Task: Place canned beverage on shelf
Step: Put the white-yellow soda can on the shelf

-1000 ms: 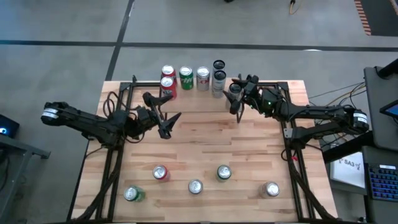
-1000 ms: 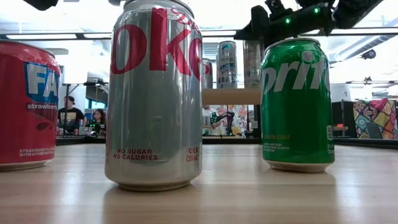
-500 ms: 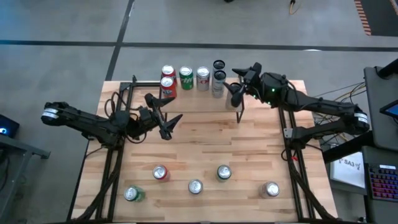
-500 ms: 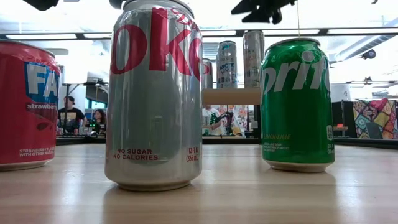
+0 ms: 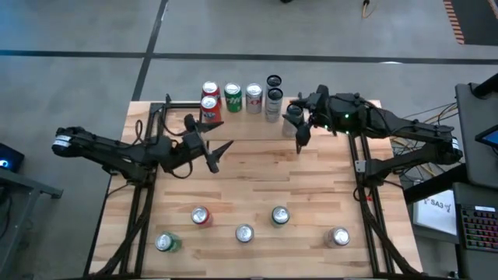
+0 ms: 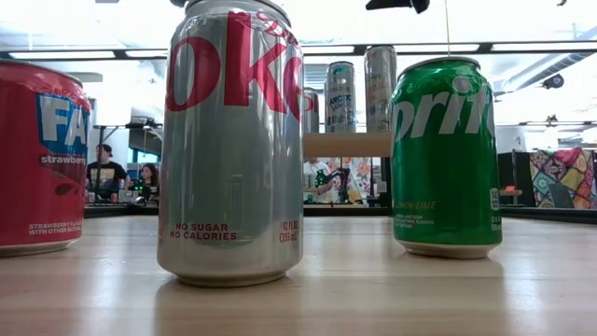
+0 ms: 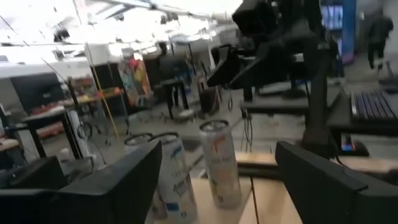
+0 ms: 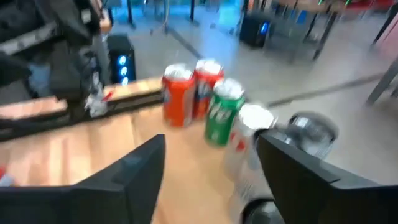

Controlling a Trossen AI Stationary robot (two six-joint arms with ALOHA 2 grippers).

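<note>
The shelf [image 5: 233,128] stands at the table's far edge. A row of cans stands upright on it: two red [image 5: 209,97], a green [image 5: 233,96], a silver [image 5: 254,95], two dark-topped [image 5: 273,89] and a tall silver can [image 5: 293,113] at the right end. My right gripper [image 5: 302,131] hangs open above and just right of that last can, touching nothing. My left gripper [image 5: 219,155] hovers open, touching nothing, in front of the shelf's left half. Several more cans stand on the table's near half, among them a silver Coke can [image 6: 231,140] and a green Sprite can [image 6: 445,154].
The near cans stand in a loose row: green, red, silver [image 5: 244,232], green [image 5: 165,243], silver [image 5: 338,236]. Bare wood [image 5: 257,175] lies between them and the shelf. Black frame rails [image 5: 140,210] run along both table sides.
My right gripper has risen from beside the tall silver can at the shelf's right end, nearly leaving the top of the low view, and drawn slightly toward the table's right edge. The can stays upright on the shelf. My left gripper has tipped slightly.
</note>
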